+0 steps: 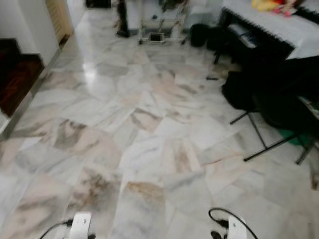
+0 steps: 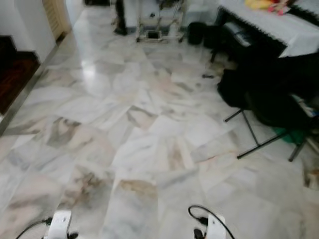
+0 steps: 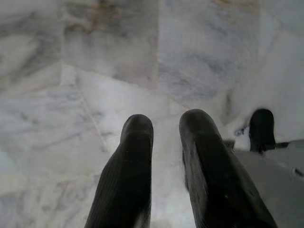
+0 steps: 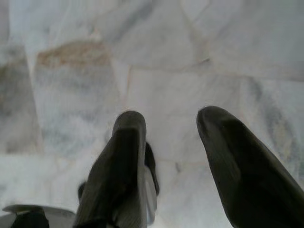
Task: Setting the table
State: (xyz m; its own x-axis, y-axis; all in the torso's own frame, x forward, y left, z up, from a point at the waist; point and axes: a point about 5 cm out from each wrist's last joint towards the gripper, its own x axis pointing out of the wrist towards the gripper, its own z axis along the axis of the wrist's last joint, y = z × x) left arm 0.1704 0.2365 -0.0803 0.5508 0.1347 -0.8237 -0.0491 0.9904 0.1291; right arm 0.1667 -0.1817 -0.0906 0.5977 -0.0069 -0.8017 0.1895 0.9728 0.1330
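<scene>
Biggest thing here is the marble floor (image 1: pixel 149 129), pale tiles with grey and brown veining, running from the robot's feet all the way to the far end of the room. Along the right side there's a surface with a white lace-edged cloth (image 1: pixel 279 25), some yellow and red stuff sitting on its far end, too blurry to name. In front of it is a dark folding chair (image 1: pixel 279 99). Over on the left is a dark wooden step (image 1: pixel 17 74), and at the far end of the floor a small wire rack (image 1: pixel 159 27).

Both arms hang low. The left end effector (image 3: pixel 164 128) has its fingers slightly apart with nothing between them; the right end effector (image 4: pixel 171 123) is spread wider, also empty, both just pointing at the floor.

No plates or cutlery anywhere I can make out, so I'd say it's in the walking-around stage. Next move probably means turning toward that cloth-covered surface or heading off to find dishes.
</scene>
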